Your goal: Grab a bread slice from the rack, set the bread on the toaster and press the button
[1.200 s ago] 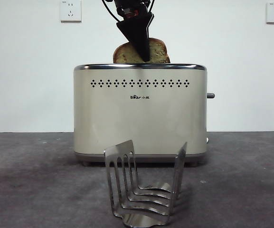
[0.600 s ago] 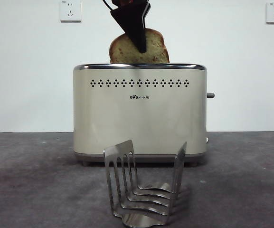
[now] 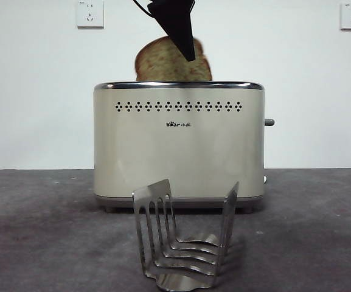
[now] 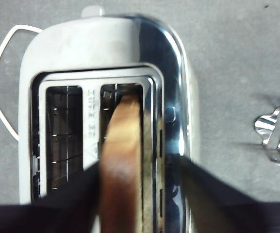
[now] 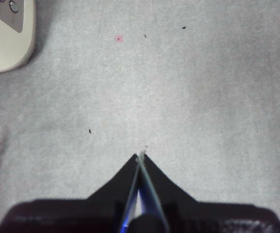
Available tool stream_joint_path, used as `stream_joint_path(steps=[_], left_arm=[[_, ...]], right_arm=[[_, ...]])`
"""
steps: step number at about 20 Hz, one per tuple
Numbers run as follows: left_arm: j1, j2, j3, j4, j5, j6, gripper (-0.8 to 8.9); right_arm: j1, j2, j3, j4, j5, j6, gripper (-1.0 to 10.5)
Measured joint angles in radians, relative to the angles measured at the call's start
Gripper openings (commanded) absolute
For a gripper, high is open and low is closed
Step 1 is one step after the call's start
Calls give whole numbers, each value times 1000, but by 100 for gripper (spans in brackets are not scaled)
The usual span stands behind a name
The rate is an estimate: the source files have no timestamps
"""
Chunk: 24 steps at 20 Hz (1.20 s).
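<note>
Bread slice upright in the toaster slot between the left gripper's open jaws.

In the front view, a white wall socket point(image 3: 90, 13) sits high on the left; further right the cream toaster point(image 3: 179, 146) stands on the dark grey table point(image 3: 35, 231), and the slice of bread point(image 3: 163, 61) rises above its chrome rim, its lower edge hidden behind that rim. The left gripper point(image 3: 186, 45) comes down from the top edge, its dark jaw lying across the slice's face; the left wrist view shows both jaws open on either side of the slice, with the bread standing in the slot point(image 4: 123, 94) nearer the chrome side. The empty steel rack point(image 3: 184, 240) stands in front of the toaster. The lever button point(image 3: 269, 122) juts from the toaster's right edge. The right gripper point(image 5: 140, 158) hangs over bare table, jaws pressed together on nothing.
</note>
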Motion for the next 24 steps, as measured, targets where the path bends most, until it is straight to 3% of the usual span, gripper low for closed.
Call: stream_joint_path(steps=[7,11,12,14,18,24], left_arm=[[-1,-110,0,35,0,-26,413],[-1,-219,0,61,10,-131,389],[-1,-247,0,69,11,-166,294],[-1,-315,0,72,12,-244,-26],[-2,-442,0,46,12,-429,-4],[-2,-566,0,-32,12,-629,-5]], right_arm=[[0,0,0,8,0,0,1],[0,0,0,74,-23,0,0],[0,0,0,105,-53,0,0],[0,9,0,204,-164,4,-1],[0,103,0,425,-387,104,-3],[0,366,0,863,-661,364,-7]])
